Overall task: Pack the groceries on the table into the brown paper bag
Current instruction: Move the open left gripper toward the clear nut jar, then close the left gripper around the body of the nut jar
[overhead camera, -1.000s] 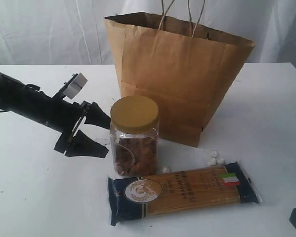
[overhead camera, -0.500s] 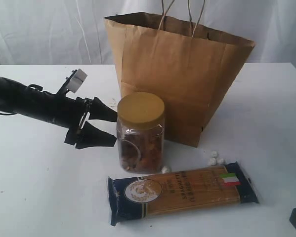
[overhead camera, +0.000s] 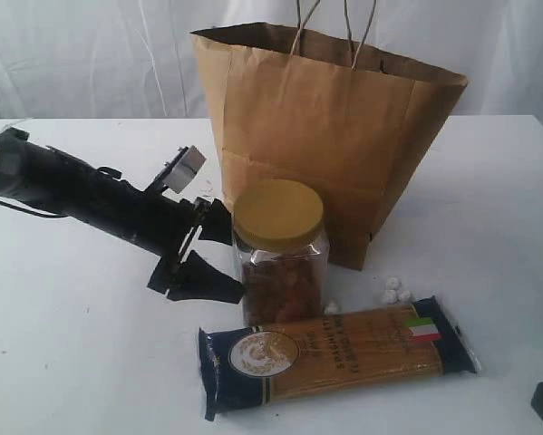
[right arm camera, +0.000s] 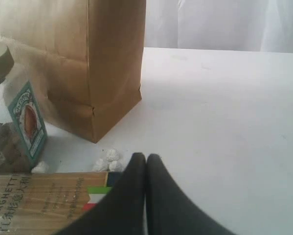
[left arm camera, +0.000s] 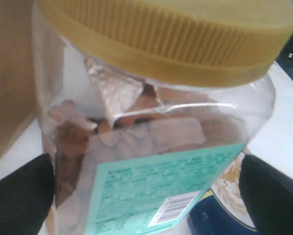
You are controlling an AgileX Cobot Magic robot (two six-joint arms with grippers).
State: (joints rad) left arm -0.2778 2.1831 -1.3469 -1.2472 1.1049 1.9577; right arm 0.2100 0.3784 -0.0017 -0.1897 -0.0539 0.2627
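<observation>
1. Exterior view: slightly above the table (overhead camera: 63, 362), looking across it at the brown paper bag (overhead camera: 330, 136).
2. Left wrist view: very close to the gold-lidded clear jar (left arm camera: 156, 147), which fills the frame.
3. Right wrist view: low over the table, facing the bag; all three views share jar and bag.

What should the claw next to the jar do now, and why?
Probably close the left claw on the jar. Its fingers stand wide open on either side of the jar's body, below the gold lid, so the jar sits between them but is not gripped. Once held, it could be lifted into the bag just behind.
</observation>
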